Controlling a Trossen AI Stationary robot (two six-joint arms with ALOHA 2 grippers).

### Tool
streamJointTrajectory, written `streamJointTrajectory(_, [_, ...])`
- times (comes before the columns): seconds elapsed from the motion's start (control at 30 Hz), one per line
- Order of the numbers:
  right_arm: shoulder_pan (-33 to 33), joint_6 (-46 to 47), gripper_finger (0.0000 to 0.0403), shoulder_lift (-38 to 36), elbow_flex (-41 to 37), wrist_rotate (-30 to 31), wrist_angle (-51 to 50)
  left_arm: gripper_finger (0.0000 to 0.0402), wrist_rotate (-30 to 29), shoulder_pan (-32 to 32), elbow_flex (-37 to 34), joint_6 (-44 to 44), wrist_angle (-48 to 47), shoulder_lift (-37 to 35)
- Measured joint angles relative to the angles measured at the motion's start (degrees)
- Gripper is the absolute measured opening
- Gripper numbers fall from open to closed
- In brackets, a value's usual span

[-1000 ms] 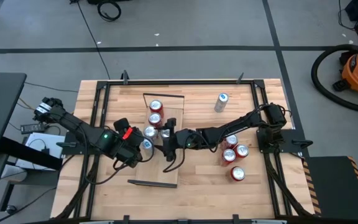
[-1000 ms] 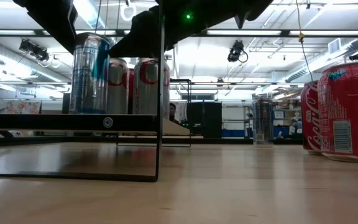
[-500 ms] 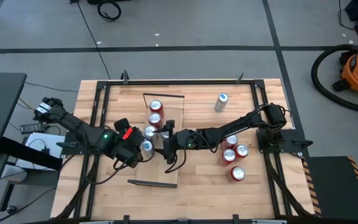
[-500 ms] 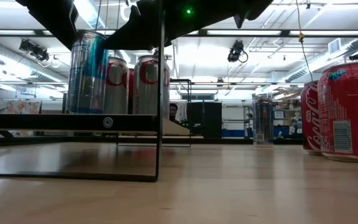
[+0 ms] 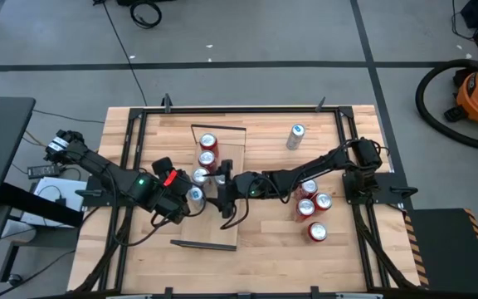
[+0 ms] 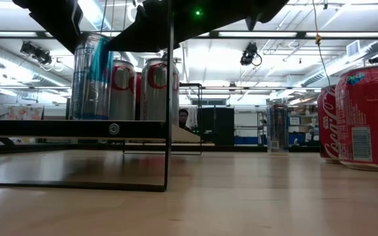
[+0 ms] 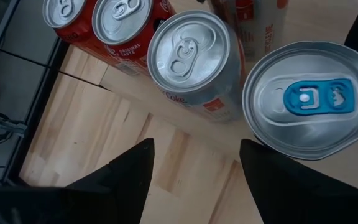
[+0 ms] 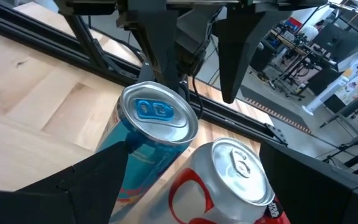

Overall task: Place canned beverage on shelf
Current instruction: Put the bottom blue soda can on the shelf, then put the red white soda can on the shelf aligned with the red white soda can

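A slim silver-and-blue can with a blue tab stands upright on the light-wood shelf. Its base is on the board and its top is straight above its base. Behind it in a row stand a silver cola can and two red cans. My left gripper hangs open over the can from the left, one finger beside its top rim. My right gripper is open and comes nearly level from the right, with one finger beside the can's upper wall. My left gripper has one finger close by the slim can's top rim; I cannot tell whether it touches. My right gripper has one finger by the can's upper side wall, coming from the table's right; touch cannot be told.
Several red cans stand on the table to the right, large in the low view. Another slim can stands at the far right. Black frame rails run along the tabletop's sides. The shelf's near half is bare.
The slim blue can still stands upright on the shelf.
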Motion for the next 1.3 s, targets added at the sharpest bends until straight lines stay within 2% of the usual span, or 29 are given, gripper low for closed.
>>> streamJointTrajectory(0.87, [-0.69, 0.01, 0.0375, 0.1, 0.0, -0.65, 0.1, 0.0249, -1.43, 0.04, 0.02, 0.41, -2.19, 0.0])
streamJointTrajectory(1.07, [0.17, -0.19, 0.0375, -0.61, -0.02, 1.65, -3.29, 0.0249, -1.43, -0.17, 0.04, 0.27, -3.0, -0.28])
streamJointTrajectory(1.3, [1.27, -0.63, 0.0375, -4.1, -0.02, 3.98, -7.66, 0.0249, -1.81, -1.93, 0.04, -1.1, -2.54, -4.14])
